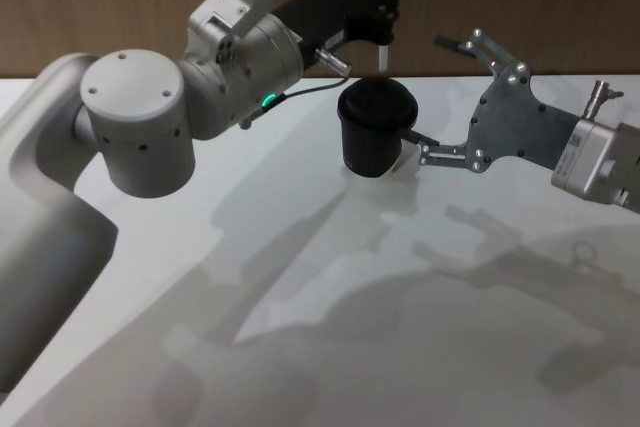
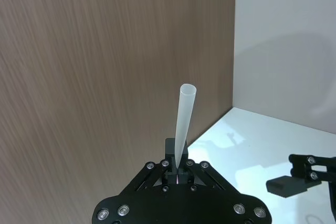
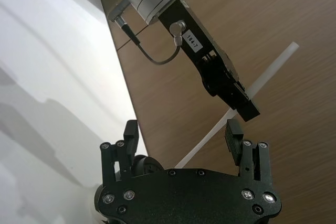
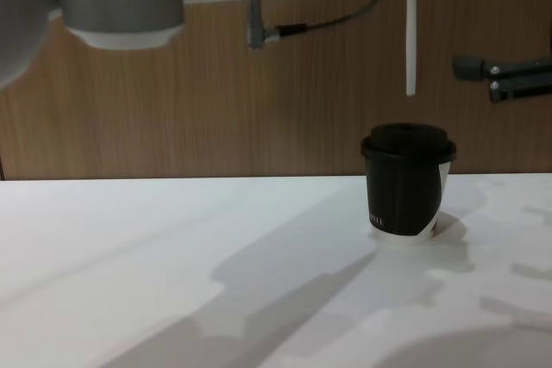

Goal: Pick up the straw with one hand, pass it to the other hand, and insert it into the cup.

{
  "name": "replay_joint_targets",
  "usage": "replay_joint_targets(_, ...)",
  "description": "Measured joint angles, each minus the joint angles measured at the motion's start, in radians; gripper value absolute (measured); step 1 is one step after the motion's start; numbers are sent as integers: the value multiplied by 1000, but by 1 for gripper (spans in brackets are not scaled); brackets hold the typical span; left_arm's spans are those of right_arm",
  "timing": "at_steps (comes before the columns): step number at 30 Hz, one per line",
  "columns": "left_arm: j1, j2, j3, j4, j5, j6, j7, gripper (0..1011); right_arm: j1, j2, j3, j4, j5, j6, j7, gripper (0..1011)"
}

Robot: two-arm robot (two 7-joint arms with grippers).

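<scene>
straw held upright over the cup

the straw [image 4: 410, 32] hangs upright with its lower end over the middle of the lid [image 4: 407, 140] of the cup [image 4: 405, 187]. the chest view shows a clear gap between the two, so it is not yet in. its upper part is pinched by the left gripper [image 1: 385, 22], which is closed narrow on the tube. in the left wrist view the straw [image 2: 185, 124] stands straight out from between the fingertips. the cup [image 1: 375, 132] stands upright on the white table [image 1: 300, 297], lid on, close to the wooden wall [image 4: 172, 109].

the right gripper [image 1: 432, 92] is on the right of the cup, spread wide and holding nothing. in the chest view it sits higher than the lid and apart from the straw. in the right wrist view the right gripper [image 3: 182, 129] has the straw [image 3: 273, 69] and the left gripper [image 3: 239, 100] beyond its spread tips, touching neither.
</scene>
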Motion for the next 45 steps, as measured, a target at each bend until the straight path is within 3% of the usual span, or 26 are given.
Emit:
replay_joint_targets(22, -1, -74, 21, 77, 52, -6, 47, 7, 0, 0, 0, 0, 0, 0, 0, 1001)
replay_joint_targets(45, 34, -97, 12, 63, 107, -6, 118, 6, 0, 0, 0, 0, 0, 0, 0, 1001)
